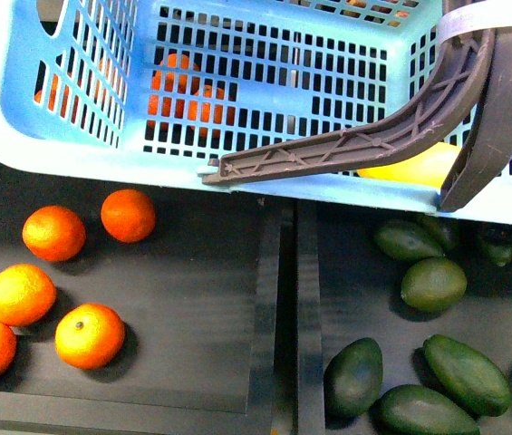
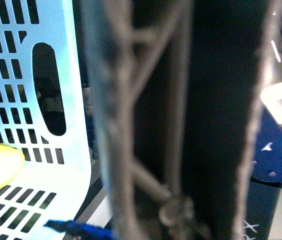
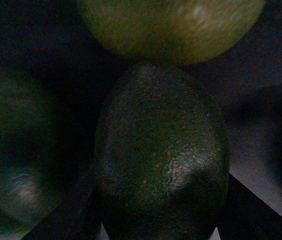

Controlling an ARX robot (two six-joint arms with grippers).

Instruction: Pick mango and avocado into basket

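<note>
The right fingers (image 3: 71,217) are flanking the avocado (image 3: 163,155); if they are gripping already, I cannot tell. Closing slowly on its middle seems best.

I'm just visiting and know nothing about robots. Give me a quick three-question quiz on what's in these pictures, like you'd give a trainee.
1. Count: in the front view, how many round oranges lie in plain sight on the left black tray, ignoring any seen through the light teal slotted plastic basket?
2. True or false: the yellow oval mango already lies inside the basket.
3. The dark green egg-shaped avocados lie on: A the right black tray, B the left tray, C the basket floor.
Key: 1 five; 2 true; 3 A.
</note>
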